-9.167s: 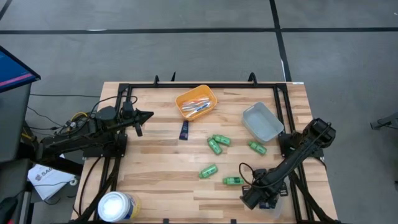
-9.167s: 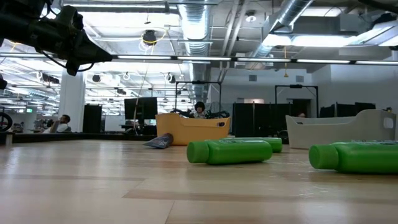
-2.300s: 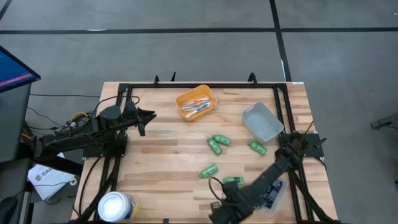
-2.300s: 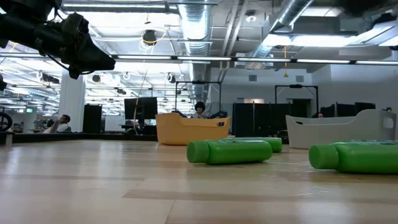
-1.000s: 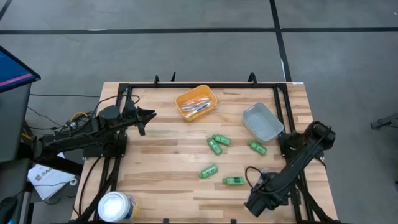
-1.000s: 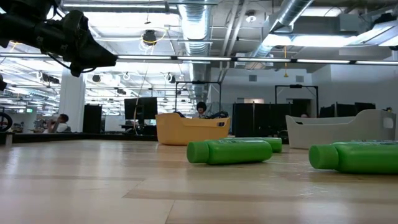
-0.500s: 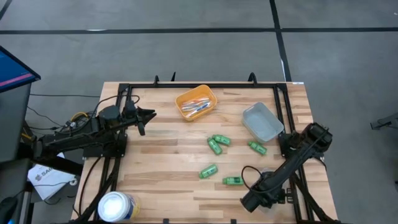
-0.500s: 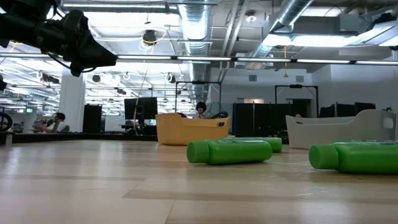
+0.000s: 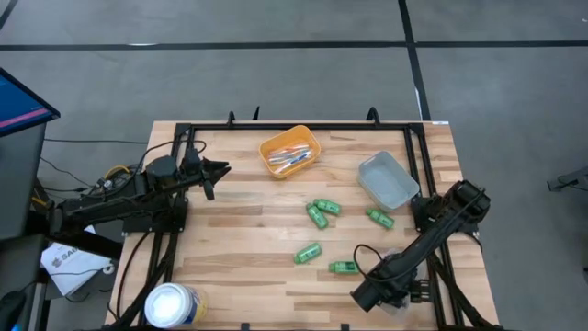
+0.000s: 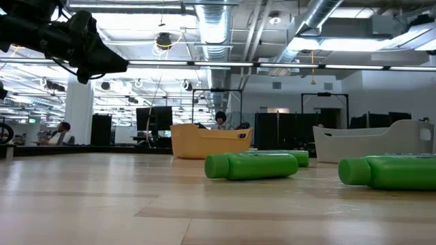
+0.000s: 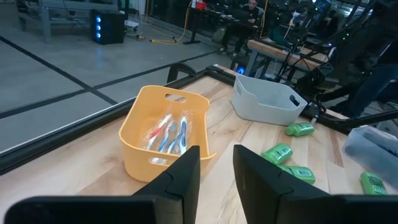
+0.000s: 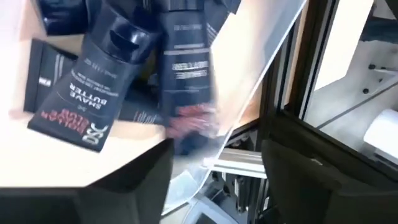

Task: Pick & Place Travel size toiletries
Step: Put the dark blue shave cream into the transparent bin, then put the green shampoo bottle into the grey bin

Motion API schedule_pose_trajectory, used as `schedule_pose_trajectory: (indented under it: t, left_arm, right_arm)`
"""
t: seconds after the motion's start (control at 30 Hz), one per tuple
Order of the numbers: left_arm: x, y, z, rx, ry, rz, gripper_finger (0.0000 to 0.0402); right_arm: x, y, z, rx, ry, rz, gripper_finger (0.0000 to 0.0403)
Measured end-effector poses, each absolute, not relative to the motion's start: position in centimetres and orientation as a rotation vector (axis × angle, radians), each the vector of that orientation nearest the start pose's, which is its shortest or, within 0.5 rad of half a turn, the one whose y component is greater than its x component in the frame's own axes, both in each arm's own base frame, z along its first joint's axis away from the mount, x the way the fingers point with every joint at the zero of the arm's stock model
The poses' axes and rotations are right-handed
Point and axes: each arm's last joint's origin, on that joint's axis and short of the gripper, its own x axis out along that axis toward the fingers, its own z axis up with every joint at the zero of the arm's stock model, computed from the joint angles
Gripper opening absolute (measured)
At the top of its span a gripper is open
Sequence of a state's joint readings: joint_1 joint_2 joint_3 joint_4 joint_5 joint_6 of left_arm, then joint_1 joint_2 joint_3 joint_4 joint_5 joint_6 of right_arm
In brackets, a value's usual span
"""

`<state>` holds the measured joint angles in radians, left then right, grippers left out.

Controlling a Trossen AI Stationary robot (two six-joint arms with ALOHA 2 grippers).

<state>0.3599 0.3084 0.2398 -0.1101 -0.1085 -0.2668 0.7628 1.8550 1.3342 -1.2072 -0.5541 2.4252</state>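
Several green bottles [image 9: 318, 216] lie on their sides on the middle of the table, one [image 9: 344, 268] close to my right arm. Toothbrushes [image 11: 169, 132] lie in the orange tray [image 9: 290, 152]. Dark navy packets [image 12: 93, 87] lie in a clear tray [image 12: 261, 56] at the near right corner. My right gripper [image 9: 367, 296] hangs open just above them, pointing steeply down. One packet [image 12: 186, 81] shows blurred ahead of its fingers [image 12: 124, 186]. My left gripper [image 9: 219, 169] waits at the far left, raised, a narrow empty gap between its fingers [image 11: 186, 174]. My right gripper stands open over the blurred navy packet's lower end [image 12: 189, 127]. Whether a finger still touches it, I cannot tell.
A grey tray [image 9: 388, 179] stands at the right, beyond the bottles. A large white tub [image 9: 173, 305] sits at the near left corner. A black frame [image 9: 303, 127] runs round the table's edges. Bare wood lies between the left arm and the bottles.
My right gripper has risen a little over the clear tray and shifted slightly toward the table's right. The bottles and other trays have kept their places.
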Motion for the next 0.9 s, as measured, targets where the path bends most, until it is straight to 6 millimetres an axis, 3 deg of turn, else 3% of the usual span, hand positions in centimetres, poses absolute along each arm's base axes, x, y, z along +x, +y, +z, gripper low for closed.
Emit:
schedule_pose_trajectory:
  t: [0.13, 0.27, 0.4, 0.53, 0.73, 0.9]
  left_arm:
    - [10.4, 4.2, 21.0, -0.298, 0.112, 0.49, 0.0092]
    - [10.2, 4.2, 21.2, -0.316, 0.084, 0.493, 0.0092]
    - [9.4, 3.9, 21.9, -0.301, 0.001, 0.48, 0.0092]
    - [8.0, 3.4, 22.8, -0.278, -0.124, 0.462, 0.0092]
    - [7.5, 3.1, 22.1, -0.282, -0.164, 0.446, 0.0092]
    - [7.8, 3.2, 21.2, -0.272, -0.142, 0.442, 0.0092]
  right_arm:
    - [22.4, 23.4, 20.6, 1.246, 1.719, -1.479, 0.0264]
    - [22.6, 22.5, 23.7, 1.289, 1.562, -1.374, 0.0264]
    - [22.7, 20.3, 27.5, 1.303, 1.381, -1.209, 0.0263]
    - [22.9, 16.8, 29.6, 1.185, 1.304, -1.07, 0.0263]
    - [25.3, 10.8, 29.9, 0.934, 1.396, -0.912, 0.0263]
    - [29.4, 6.5, 28.0, 0.724, 1.405, -0.663, 0.0263]
